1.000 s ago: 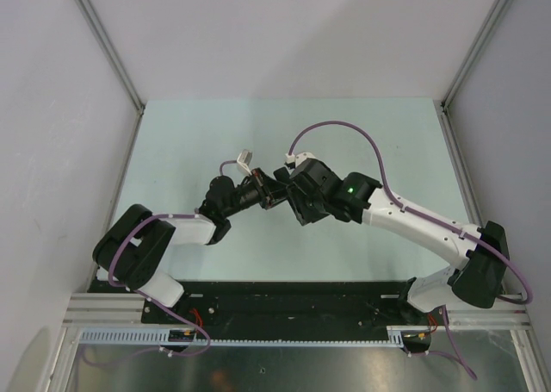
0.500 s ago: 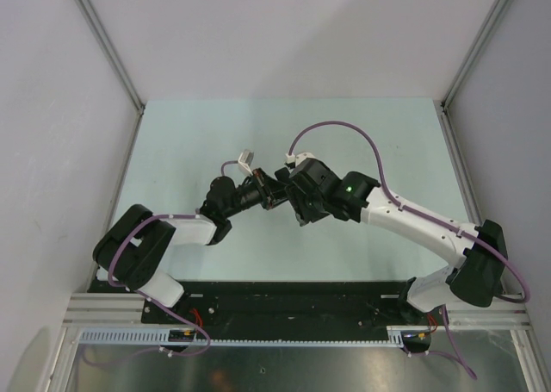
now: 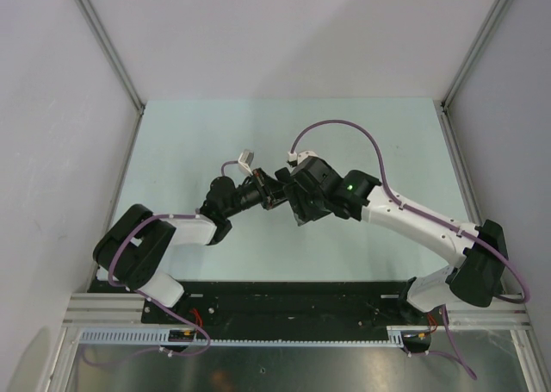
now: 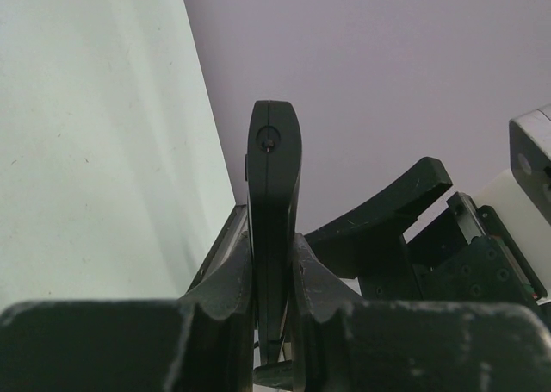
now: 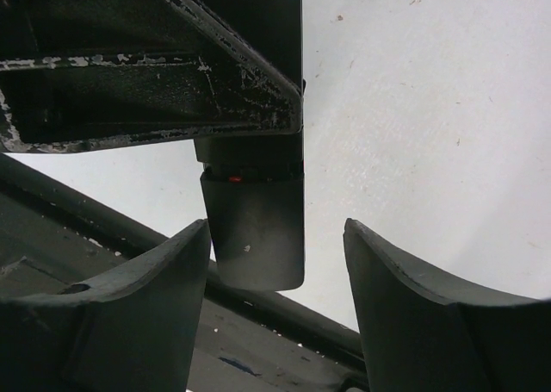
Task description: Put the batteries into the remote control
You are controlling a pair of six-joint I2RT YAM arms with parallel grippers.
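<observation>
The remote control (image 4: pixel 274 194) is a slim black bar standing edge-on, and my left gripper (image 4: pixel 274 267) is shut on it. In the top view both grippers meet above the table's middle, the left gripper (image 3: pixel 265 194) facing the right gripper (image 3: pixel 293 204). My right gripper (image 5: pixel 275 230) is open, its fingers (image 5: pixel 164 280) standing either side of the remote's lower end (image 5: pixel 256 237) without touching it. A thin red-orange sliver (image 5: pixel 234 178) shows at a seam across that end. The batteries are otherwise hidden.
The pale green table (image 3: pixel 189 142) is boxed in by grey walls left, right and back. A purple cable (image 3: pixel 344 129) loops over the right arm. A black base rail (image 3: pixel 284 299) runs along the near edge.
My right gripper's jaws have spread wider apart around the remote's end. Both arms have barely moved, and the left gripper keeps its hold.
</observation>
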